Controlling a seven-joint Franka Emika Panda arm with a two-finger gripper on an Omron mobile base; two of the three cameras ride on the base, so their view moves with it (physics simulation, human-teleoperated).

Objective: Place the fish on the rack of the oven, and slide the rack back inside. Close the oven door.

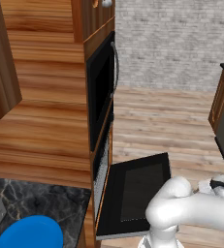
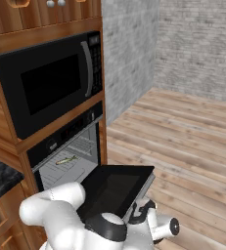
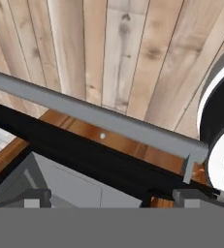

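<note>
- One step appears to remain: the fish (image 2: 66, 159) is seen lying on the rack (image 2: 69, 167) inside the oven (image 2: 65, 146), at the left of the right base view, and the rack is judged to be already slid in.
- To its right, the oven door (image 2: 115, 189) is still dropped open, roughly level, above the plank floor (image 2: 192, 141).
- In the hand view, the door's silver bar handle (image 3: 99, 117) is crossed from left to right just ahead of the gripper (image 3: 111, 197), whose jaws are spread wide and hold nothing.
- The next move is judged to call for catching the door's front edge from below and lifting it shut.
</note>
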